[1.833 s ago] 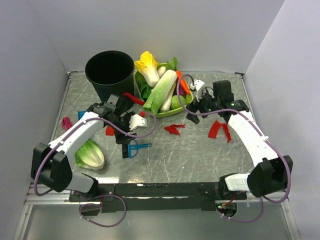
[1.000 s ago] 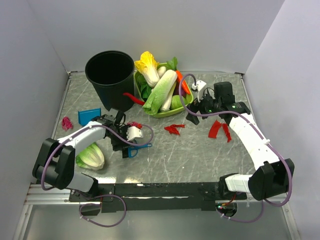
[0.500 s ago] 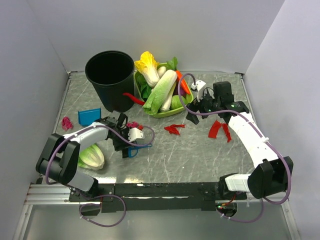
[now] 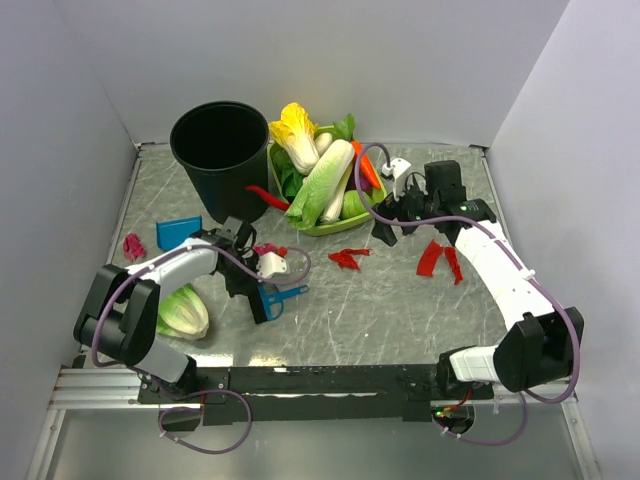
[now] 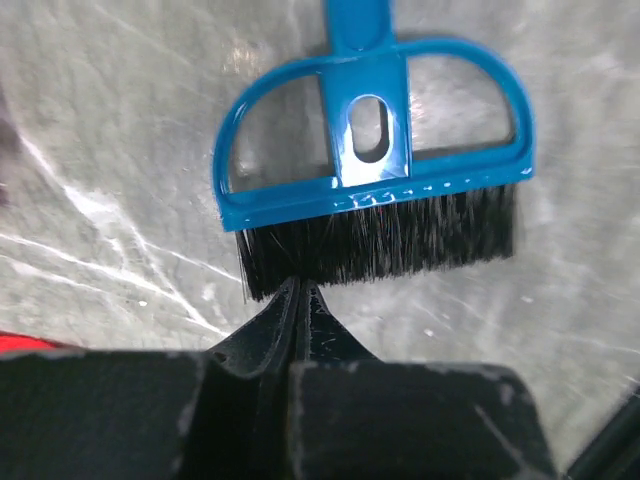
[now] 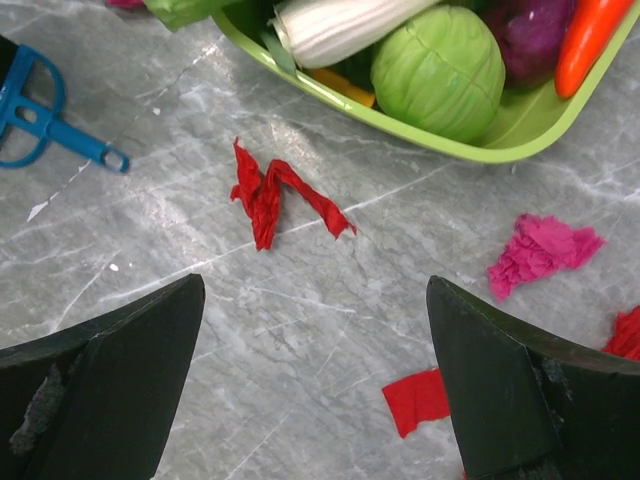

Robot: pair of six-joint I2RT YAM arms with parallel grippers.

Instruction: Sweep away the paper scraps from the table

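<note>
Left gripper (image 5: 298, 305): fingers pressed together, pinching nothing, tips nudging the bristles of the blue brush (image 5: 372, 170). The brush lies flat on the table (image 4: 400, 310) with its handle pointing to the right, so I judge a grasp there comes first. Right gripper (image 6: 315, 330): spread wide, hovering over the paper scraps (image 6: 275, 195), which lie right of centre, just near of the green tray (image 6: 400, 130). One pink wad (image 4: 133, 245) sits far left by the dustpan (image 4: 178, 233).

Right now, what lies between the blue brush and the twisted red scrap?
Only bare table separates brush and scrap, per the right wrist view.
</note>
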